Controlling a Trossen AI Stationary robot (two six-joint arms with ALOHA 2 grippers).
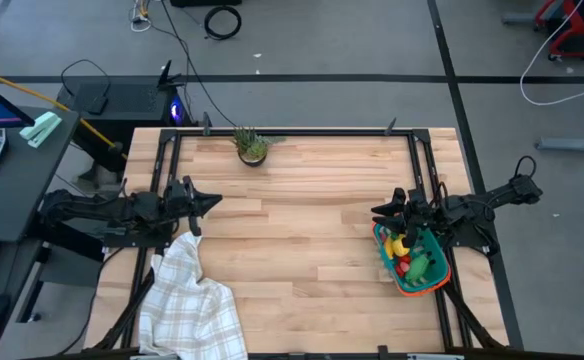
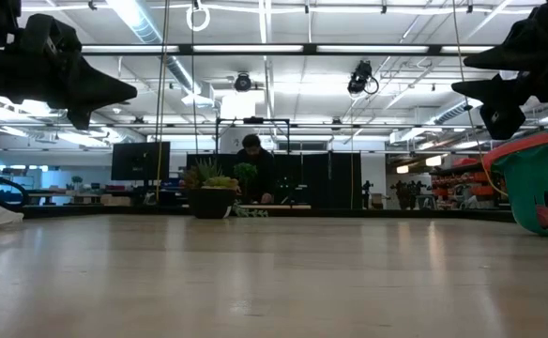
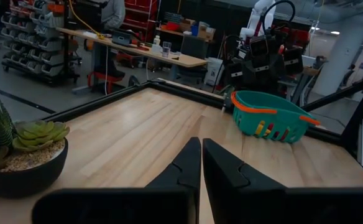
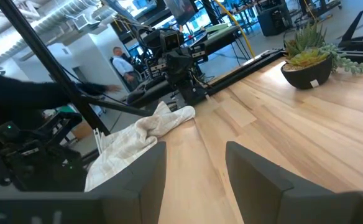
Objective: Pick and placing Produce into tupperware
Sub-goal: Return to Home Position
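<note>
At counter [image 1: 312, 250] left edge, I see left gripper [image 1: 214, 202] hovering clear of wood, fingers pressed together, gripping nothing. White checked cloth [image 1: 194, 300] heaped just beside it, toward near-left corner. Potted plant [image 1: 252, 147] at far edge, left of centre. Right gripper [image 1: 377, 212] hangs raised just beside tupperware's far end, fingers spread well apart, empty. Tupperware [image 3: 281, 118] sits at counter's right edge; produce [image 1: 409, 256] piled inside it: yellow, red, green pieces touching.
</note>
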